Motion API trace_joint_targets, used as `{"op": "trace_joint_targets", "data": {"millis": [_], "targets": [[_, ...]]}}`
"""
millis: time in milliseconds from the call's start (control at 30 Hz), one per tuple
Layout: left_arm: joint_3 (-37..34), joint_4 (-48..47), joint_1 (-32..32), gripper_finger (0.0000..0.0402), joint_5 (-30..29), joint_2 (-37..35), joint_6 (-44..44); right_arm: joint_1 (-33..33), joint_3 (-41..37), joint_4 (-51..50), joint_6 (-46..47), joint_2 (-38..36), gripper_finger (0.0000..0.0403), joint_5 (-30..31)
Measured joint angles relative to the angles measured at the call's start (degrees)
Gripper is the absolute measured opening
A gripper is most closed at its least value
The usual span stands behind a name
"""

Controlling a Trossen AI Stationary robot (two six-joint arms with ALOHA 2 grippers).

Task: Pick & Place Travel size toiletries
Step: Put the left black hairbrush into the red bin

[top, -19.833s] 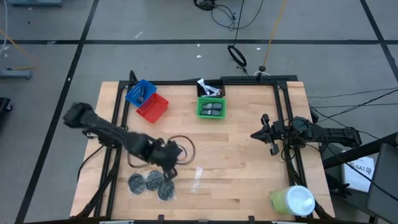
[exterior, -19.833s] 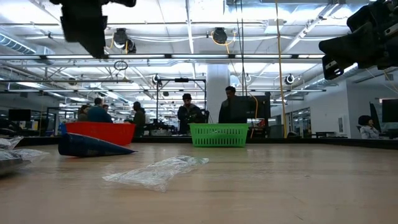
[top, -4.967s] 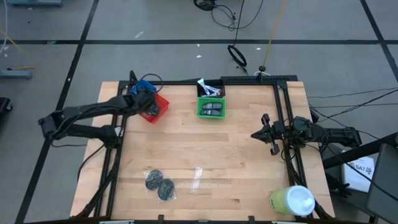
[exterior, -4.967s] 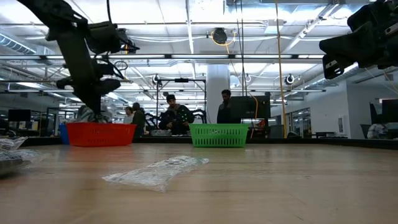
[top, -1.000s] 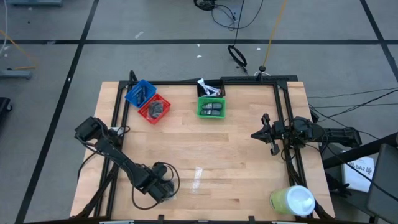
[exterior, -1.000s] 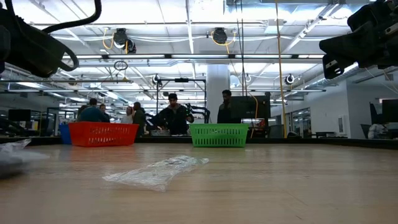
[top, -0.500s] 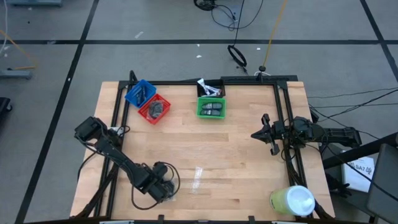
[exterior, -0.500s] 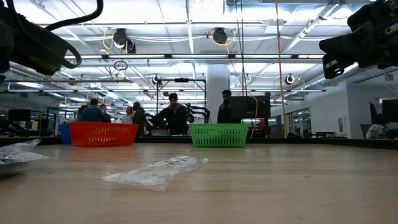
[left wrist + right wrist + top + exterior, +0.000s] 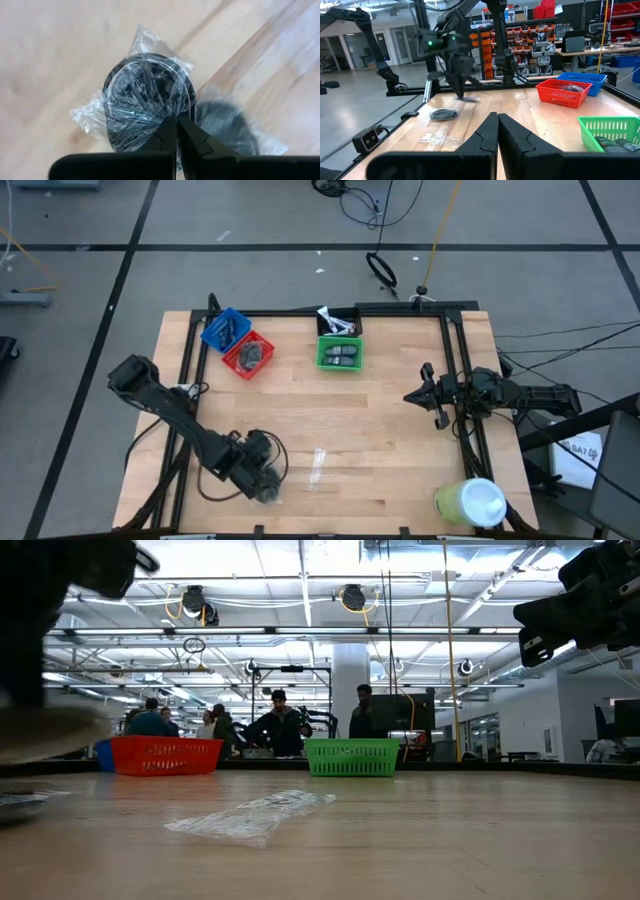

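Right now my left jaws [image 9: 177,120] are pressed together on the crinkled wrap at the edge of a dark grey round disc [image 9: 147,97], and the disc hangs off the wood, lifted clear of the counter [image 9: 390,430]. A second wrapped disc [image 9: 227,125] lies flat on the counter just under and beside the one I hold; from the right wrist camera it shows as a dark patch [image 9: 443,114] on the boards below my left gripper [image 9: 461,95]. Seen from above, my left arm reaches along the near left part of the counter, with the gripper [image 9: 262,476] close to the front edge.

Just beside that spot lies the clear plastic wrapper scrap [image 9: 318,464], flat on the wood. Toward the far side stand three small baskets: the blue basket [image 9: 224,328] with dark flat packets in it, the red basket [image 9: 247,354] touching it and holding a dark grey disc, and the green basket [image 9: 340,353] well apart from them, holding two dark oval pieces. White-silver tubes [image 9: 335,322] sit in a dark bin right behind the green basket.

My right jaws [image 9: 498,120] are pressed together on nothing, and that arm [image 9: 470,392] waits at the right edge of the counter. A yellow-green cylinder with a white top [image 9: 470,502] stands at the near right corner.
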Motion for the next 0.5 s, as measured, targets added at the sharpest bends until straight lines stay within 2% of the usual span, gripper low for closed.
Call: {"op": "trace_joint_targets", "data": {"millis": [200, 500], "targets": [[0.02, 1.47, 0.6, 0.0, -13.97, -6.18, 6.8, 0.0, 0.01, 0.0, 0.0, 0.02, 0.0, 0.0], [0.02, 2.27, 4.04, 0.0, -27.98, -11.11, 17.2, 0.0, 0.0, 0.0, 0.0, 0.0, 0.0, 0.0]]}}
